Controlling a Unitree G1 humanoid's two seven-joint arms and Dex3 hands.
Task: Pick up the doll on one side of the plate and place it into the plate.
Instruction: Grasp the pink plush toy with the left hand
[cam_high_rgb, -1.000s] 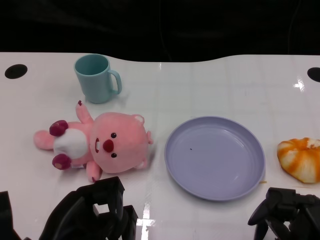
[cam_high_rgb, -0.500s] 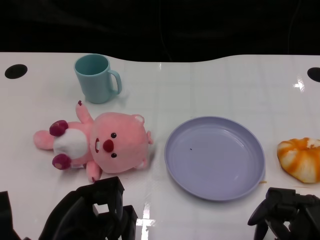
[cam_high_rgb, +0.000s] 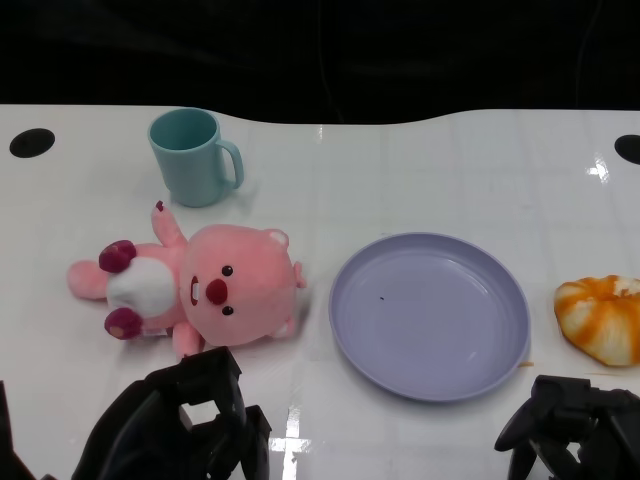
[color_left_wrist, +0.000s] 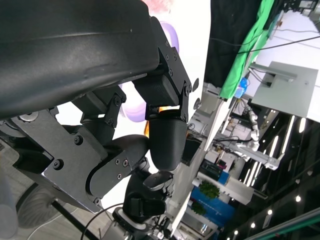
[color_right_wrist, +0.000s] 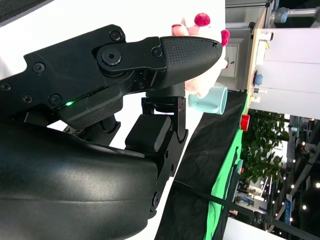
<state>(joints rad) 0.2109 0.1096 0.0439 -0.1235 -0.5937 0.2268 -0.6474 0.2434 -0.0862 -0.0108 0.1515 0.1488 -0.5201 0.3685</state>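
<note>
The pink plush doll lies on its back on the white table, just left of the lavender plate, which has nothing in it. My left hand hovers at the near edge right in front of the doll, not touching it, its fingers loosely bent and holding nothing. At the lower right, near the plate's front rim, my right hand is also empty. The right wrist view shows the doll past my fingertips.
A teal mug stands behind the doll, its handle pointing right. An orange-and-white bun-like toy lies right of the plate. The table's far edge meets a dark background.
My left hand has risen slightly, its fingers opening a little. The doll, plate and right hand have not moved.
</note>
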